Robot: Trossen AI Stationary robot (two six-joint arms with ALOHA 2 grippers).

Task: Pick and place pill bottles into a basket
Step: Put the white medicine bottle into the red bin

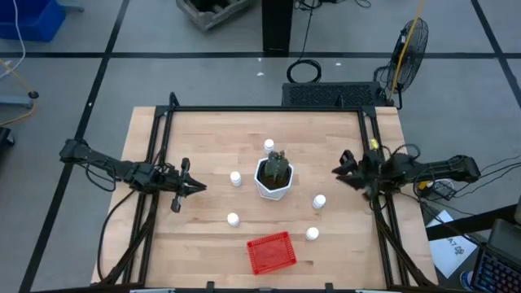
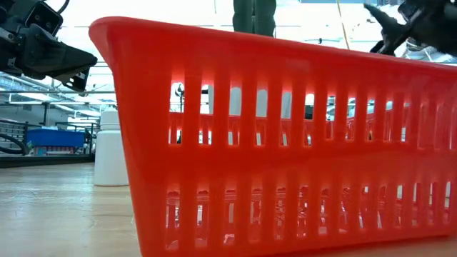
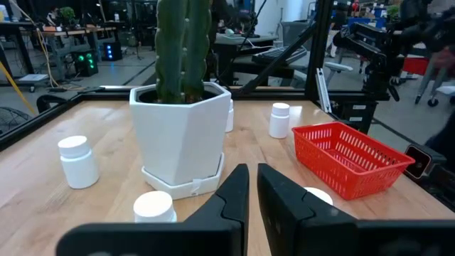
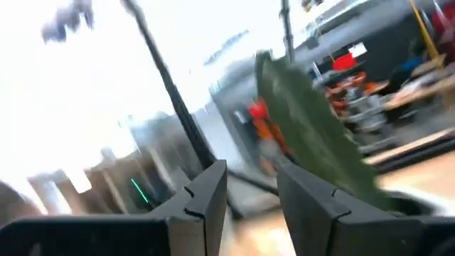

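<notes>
Several small white pill bottles stand upright on the wooden table around a white pot with a cactus [image 1: 274,177]: one [image 1: 235,177] on its left, one [image 1: 319,200] on its right, one [image 1: 234,218] nearer the front. The red mesh basket [image 1: 269,252] rests flat near the front edge and fills the low view [image 2: 285,143]. My left gripper [image 1: 198,187] hovers shut at the table's left, pointing level at the pot [image 3: 181,135]. My right gripper [image 1: 336,169] hovers at the right, tilted upward, fingers close together with nothing between them.
Black frame rails [image 1: 159,155] run along the table's left, right and far sides. A fan [image 1: 409,45] stands on the floor beyond the far right corner. Bare wood lies between the bottles and the basket.
</notes>
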